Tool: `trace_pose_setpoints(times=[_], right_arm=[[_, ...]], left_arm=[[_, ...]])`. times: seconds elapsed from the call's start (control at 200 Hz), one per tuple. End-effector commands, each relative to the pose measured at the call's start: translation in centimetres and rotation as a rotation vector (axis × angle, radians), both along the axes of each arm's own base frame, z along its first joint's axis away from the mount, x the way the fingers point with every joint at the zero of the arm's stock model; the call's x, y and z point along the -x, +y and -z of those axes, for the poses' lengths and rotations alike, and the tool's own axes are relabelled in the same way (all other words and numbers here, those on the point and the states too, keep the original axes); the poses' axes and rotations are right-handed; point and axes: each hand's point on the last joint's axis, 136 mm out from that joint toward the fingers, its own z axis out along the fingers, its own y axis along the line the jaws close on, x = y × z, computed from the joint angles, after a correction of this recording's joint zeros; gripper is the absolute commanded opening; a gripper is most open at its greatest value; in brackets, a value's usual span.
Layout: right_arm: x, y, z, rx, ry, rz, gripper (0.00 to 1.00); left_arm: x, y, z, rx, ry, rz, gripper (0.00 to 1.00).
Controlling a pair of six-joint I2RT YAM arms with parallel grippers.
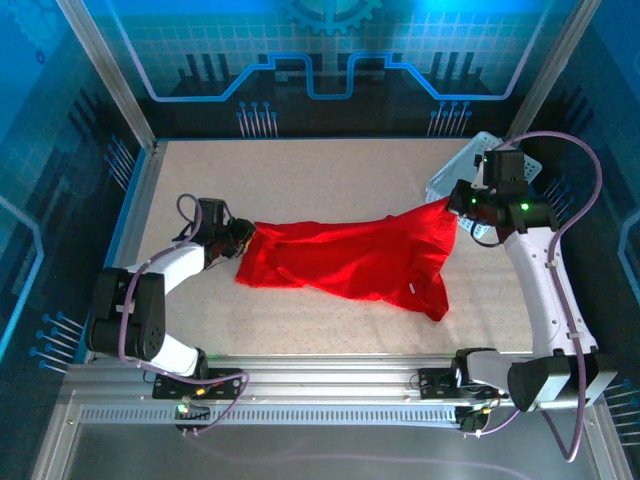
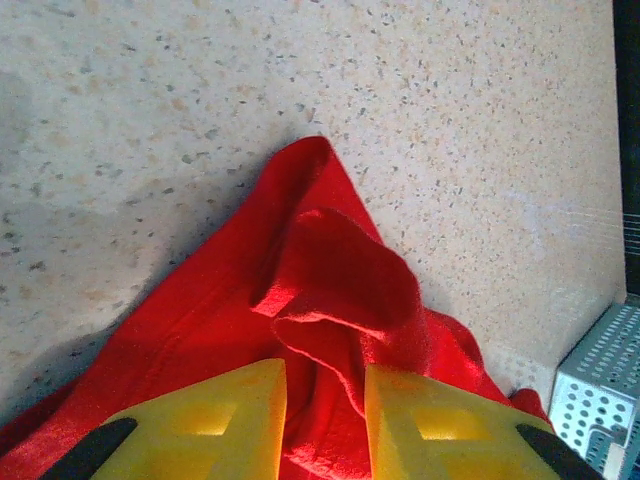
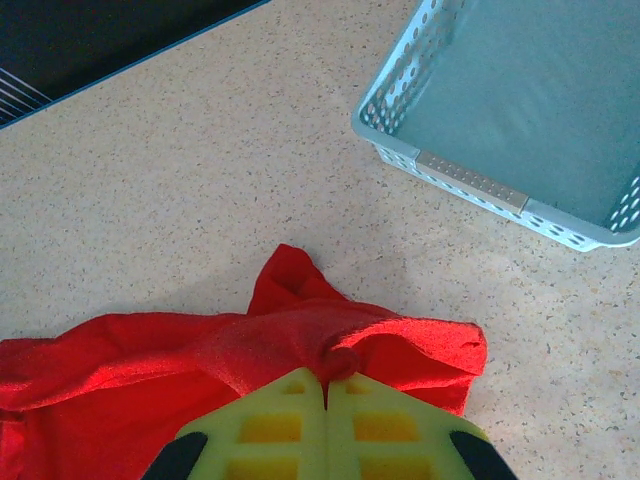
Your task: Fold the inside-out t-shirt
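Here, right gripper (image 3: 327, 380) pinching red t-shirt (image 1: 350, 262) near blue basket (image 3: 470, 182), left gripper (image 2: 324, 370) part-open astride a fold

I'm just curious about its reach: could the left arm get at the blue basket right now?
Probably not. The basket sits in the far right corner, past the right claw, while the left claw is low at the opposite end of the t-shirt, with cloth between its fingers.

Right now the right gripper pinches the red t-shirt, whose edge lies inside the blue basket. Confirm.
No: the right wrist view shows the red t-shirt on the table, apart from the light blue basket. The right gripper does pinch it.
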Motion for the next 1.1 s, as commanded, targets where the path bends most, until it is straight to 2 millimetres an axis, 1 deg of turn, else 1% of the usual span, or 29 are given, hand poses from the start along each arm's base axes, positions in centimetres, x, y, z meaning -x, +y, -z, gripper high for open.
trace_pose_setpoints(times=[0.0, 0.18, 0.37, 0.565, 0.605, 0.675, 0.705, 0.76, 0.8, 0.84, 0.9, 0.955, 0.96, 0.965, 0.99, 1.06, 1.07, 1.095], right_arm=[[0.2, -0.4, -0.3, -0.006, -0.021, 0.005, 0.0], [0.2, -0.4, -0.2, -0.008, -0.016, 0.006, 0.0], [0.2, -0.5, -0.2, -0.005, -0.015, 0.005, 0.0], [0.4, -0.7, -0.6, 0.0, -0.021, 0.011, 0.0], [0.4, -0.7, -0.8, 0.001, -0.023, 0.011, 0.0], [0.6, -0.9, -1.3, 0.003, -0.03, 0.017, 0.0], [0.7, -1.1, -1.6, 0.006, -0.036, 0.023, 0.0], [1.0, -1.6, -2.5, 0.001, -0.048, 0.043, 0.0], [1.3, -2.0, -3.3, -0.007, -0.058, 0.059, 0.0], [1.6, -2.4, -4.4, -0.022, -0.073, 0.075, 0.0], [2.1, -3.1, -6.3, -0.041, -0.105, 0.101, 0.0], [2.6, -3.5, -8.6, -0.051, -0.151, 0.118, 0.0], [2.6, -3.5, -8.6, -0.053, -0.148, 0.118, 0.0], [2.6, -3.6, -9.1, -0.052, -0.16, 0.119, 0.0], [2.8, -3.6, -10.1, -0.058, -0.181, 0.121, 0.0], [3.5, -3.7, -13.1, -0.075, -0.244, 0.126, 0.0], [3.5, -3.7, -13.5, -0.077, -0.255, 0.125, 0.0], [3.8, -3.6, -14.6, -0.084, -0.279, 0.121, 0.0]], left_arm=[[-0.4, -0.3, 0.6, 0.034, 0.006, 0.002, 0.28], [-0.7, -0.4, 1.4, 0.045, 0.025, 0.003, 0.27], [-1.0, -0.4, 1.7, 0.04, 0.03, 0.005, 0.14], [-1.5, -0.1, 1.1, 0.015, 0.015, 0.007, 0.02], [-1.7, -0.1, 0.7, 0.01, 0.003, 0.008, 0.0], [-1.7, 0.0, -0.4, -0.002, -0.018, 0.014, 0.0], [-1.7, 0.1, -1.2, -0.013, -0.035, 0.017, 0.0], [-1.5, 0.5, -3.3, -0.042, -0.074, 0.019, 0.0], [-1.3, 0.9, -5.2, -0.072, -0.11, 0.02, 0.0], [-1.0, 1.4, -7.7, -0.098, -0.154, 0.018, 0.0], [-0.7, 2.2, -11.8, -0.121, -0.245, 0.015, 0.0], [-0.2, 2.8, -15.8, -0.137, -0.334, 0.012, 0.0], [-0.1, 2.9, -16.2, -0.138, -0.342, 0.012, 0.0], [0.0, 2.9, -16.5, -0.139, -0.349, 0.012, 0.0], [0.3, 3.2, -18.3, -0.147, -0.386, 0.01, 0.0], [1.7, 4.0, -23.8, -0.161, -0.51, 0.002, 0.0], [1.8, 4.0, -24.2, -0.162, -0.52, 0.002, 0.0], [2.4, 4.2, -26.3, -0.169, -0.568, -0.001, 0.0]])
